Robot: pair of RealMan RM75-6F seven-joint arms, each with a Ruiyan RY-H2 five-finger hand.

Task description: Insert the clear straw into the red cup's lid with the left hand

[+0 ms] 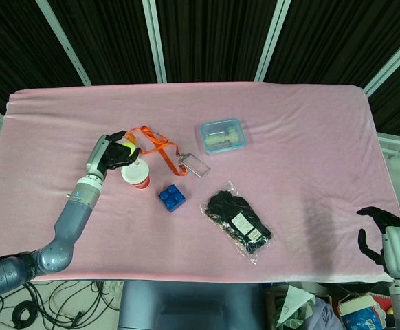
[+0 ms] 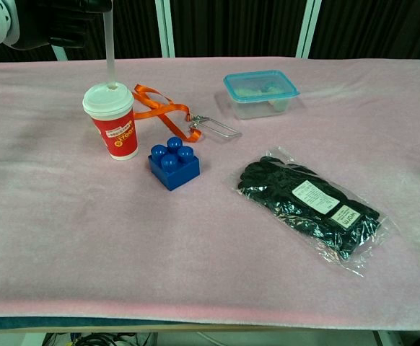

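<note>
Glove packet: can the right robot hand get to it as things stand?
Probably yes. The right robot hand sits open at the table's near right edge, and only bare pink cloth lies between it and the glove packet. Actual arm reach can't be judged.

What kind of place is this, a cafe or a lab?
Probably a lab or test booth: a table under a pink cloth, black curtains behind, loose cables on the floor, unrelated props.

Straw (image 2: 110,50) in cup (image 2: 113,124), block (image 2: 174,163) right, gloves (image 2: 311,207) farther right
</note>
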